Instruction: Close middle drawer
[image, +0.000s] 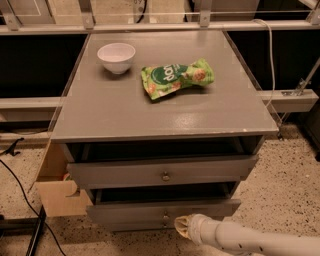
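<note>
The gripper (181, 226), its state impossible to tell, is seemingly touching the partly open middle drawer (130, 211), just below its knob (165, 216).

Reads "pop", white on a dark green circle, on the green snack bag (177, 79), far right on the table (125, 112). Tool (182, 226) near, right of centre.

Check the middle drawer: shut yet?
Ajar, not shut. The middle drawer front sits forward, dark gap showing above it. The gripper is at its front, by the knob.
</note>
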